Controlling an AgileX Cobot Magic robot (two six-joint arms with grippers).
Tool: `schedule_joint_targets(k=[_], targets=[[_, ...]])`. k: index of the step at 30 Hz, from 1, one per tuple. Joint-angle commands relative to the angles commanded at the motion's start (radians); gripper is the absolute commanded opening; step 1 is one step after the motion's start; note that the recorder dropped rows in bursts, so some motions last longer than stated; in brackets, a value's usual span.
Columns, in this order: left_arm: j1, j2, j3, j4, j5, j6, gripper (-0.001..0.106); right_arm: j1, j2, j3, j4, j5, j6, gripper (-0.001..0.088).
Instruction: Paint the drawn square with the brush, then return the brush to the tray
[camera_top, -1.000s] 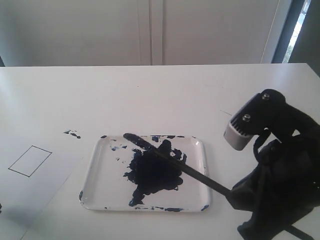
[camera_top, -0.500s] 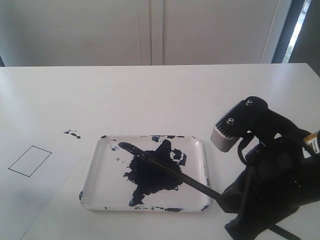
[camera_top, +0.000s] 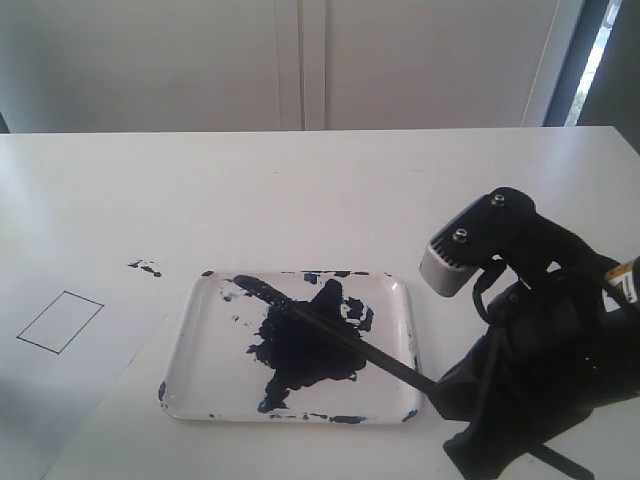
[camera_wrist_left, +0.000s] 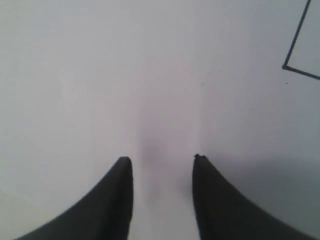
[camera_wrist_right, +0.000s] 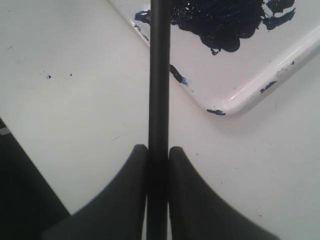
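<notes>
My left hand (camera_wrist_left: 162, 160) sits at the far left. In its wrist view the two fingers stand apart with nothing between them, hovering over a white paper sheet (camera_top: 80, 360) that lies toward the near left corner of the desk (camera_top: 330, 190). On that sheet is the drawn square (camera_top: 60, 322), slanted, just a thin black outline with white paper inside. One corner of it (camera_wrist_left: 309, 35) shows at the edge of the left wrist view, apart from the fingers.

Just past the sheet's far edge, a few dark paint specks (camera_top: 146, 266) mark the bare desk.

Next comes the tray (camera_top: 212, 352), a shallow white dish near the desk's front edge, about midway along it. It holds a big irregular navy blot (camera_top: 305, 345) in its middle, with smaller smears and dabs along the rim.

The brush (camera_top: 330, 330) lies slantwise over the tray. Its dark tip is low over the tray's far left part, and I cannot tell whether it touches. The black handle crosses above the blot and passes over the tray's near right corner.

My right hand (camera_top: 440, 390) is to the right of the tray, toward the desk's near right corner. In its wrist view the right hand (camera_wrist_right: 159, 150) is pinched tight on the handle (camera_wrist_right: 159, 75), both fingers pressed against it, with the tray's corner (camera_wrist_right: 235, 97) just beyond.
</notes>
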Motion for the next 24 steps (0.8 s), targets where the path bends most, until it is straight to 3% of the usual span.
schedule_joint_targets(k=[4, 24], targets=[[0.0, 0.0, 0.0, 0.0, 0.003, 0.0, 0.005, 0.0, 0.0, 0.0, 0.0, -0.003, 0.0, 0.0], [0.0, 0.035, 0.0, -0.047, 0.112, -0.015, 0.004, 0.0, 0.0, 0.0, 0.016, -0.005, -0.021, 0.0]])
